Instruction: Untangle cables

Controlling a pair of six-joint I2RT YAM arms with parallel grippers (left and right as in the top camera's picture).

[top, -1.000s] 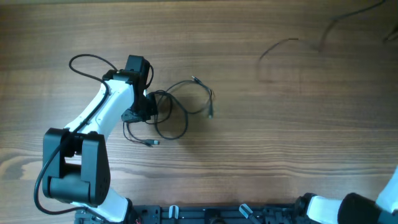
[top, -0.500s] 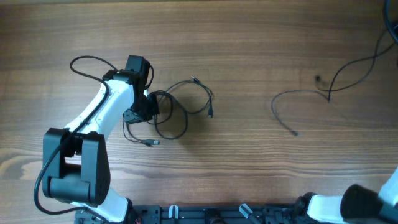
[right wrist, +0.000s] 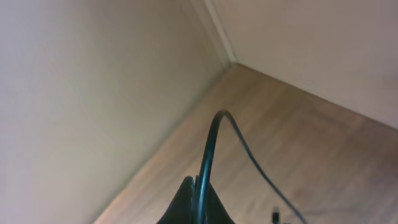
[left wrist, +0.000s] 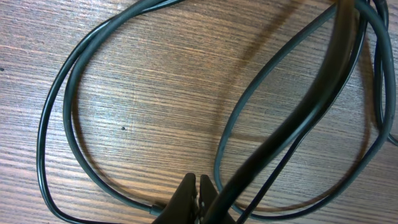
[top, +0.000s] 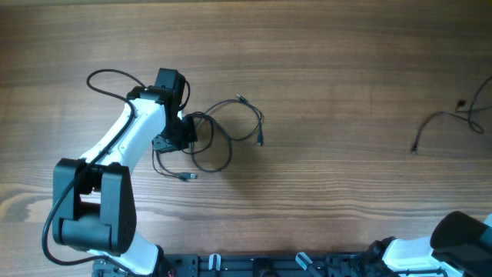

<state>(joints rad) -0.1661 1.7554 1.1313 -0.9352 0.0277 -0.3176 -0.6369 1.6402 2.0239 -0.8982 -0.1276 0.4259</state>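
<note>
Most of the cables lie in a loose tangle of loops on the table. The tangle touches the left gripper and spreads out to that gripper's right. Its long axis runs sideways away from the fingertips, and a plug pokes out at the far right side. The left gripper's fingers are pressed together at the tangle's left edge, with a black strand pinched between them. The wrist view is so close that I cannot say which loop it is. One loose cable lies well apart, far to the right of the tangle, and runs off toward the table's right edge. The right gripper, seen only by its wrist camera, is closed tight on a thin cable, probably this one. That cable arcs up from the fingertips and drops away ahead and to the right. The left arm is much nearer the tangle and seems to be anchoring it. Any further pull would probably go rightward, along the tangle's length.
</note>
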